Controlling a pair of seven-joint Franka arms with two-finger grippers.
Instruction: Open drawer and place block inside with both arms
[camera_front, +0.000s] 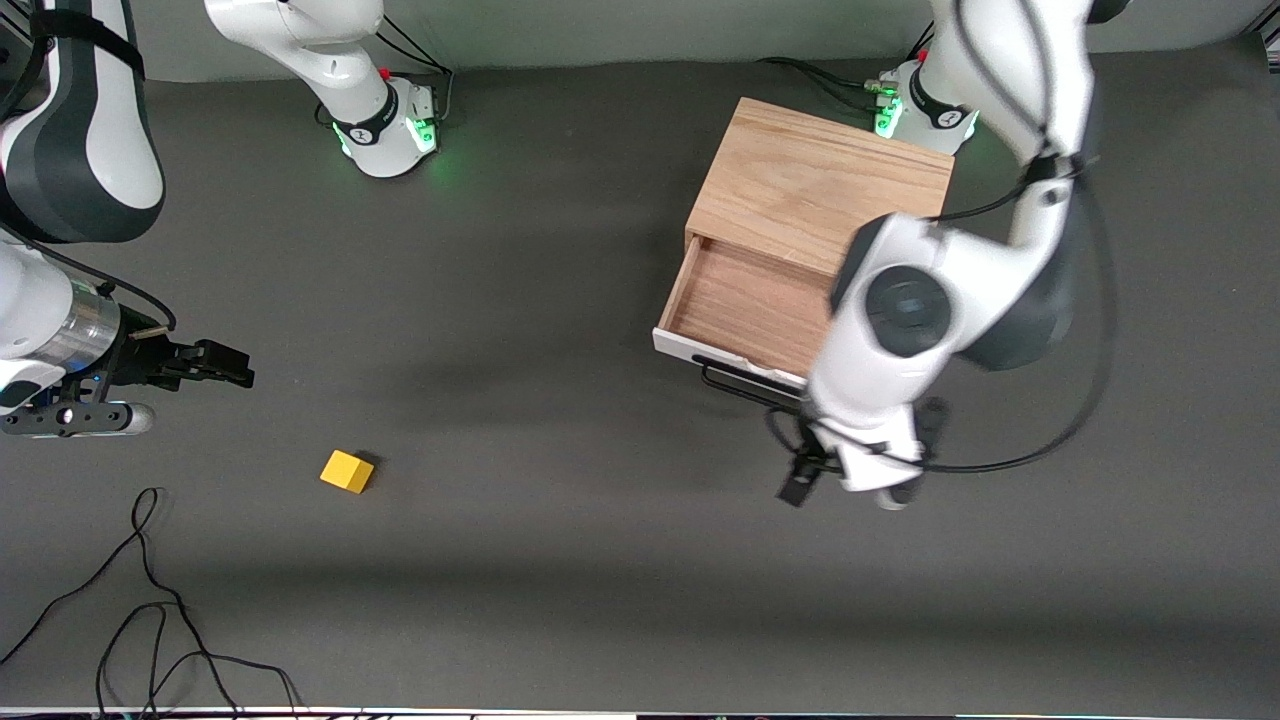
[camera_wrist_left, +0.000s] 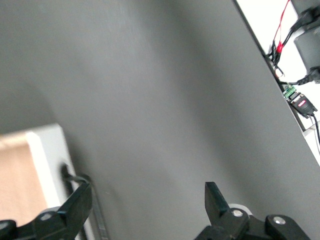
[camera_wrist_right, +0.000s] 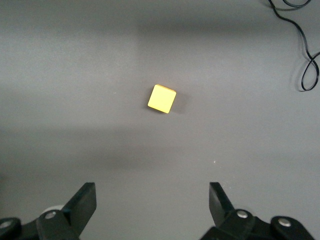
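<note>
Toward the worktop's right-arm end, the right claw (camera_wrist_right: 149, 207) hovers released near the block (camera_front: 347, 471). The left claw (camera_wrist_left: 148, 202), released, is moving, clear of the handle (camera_front: 745, 385) of the open drawer (camera_front: 745, 310). An off-centre grasp could push the block away.

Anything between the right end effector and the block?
Nothing: bare table mat between the open right end effector and the block, clearest in the right wrist view.
</note>
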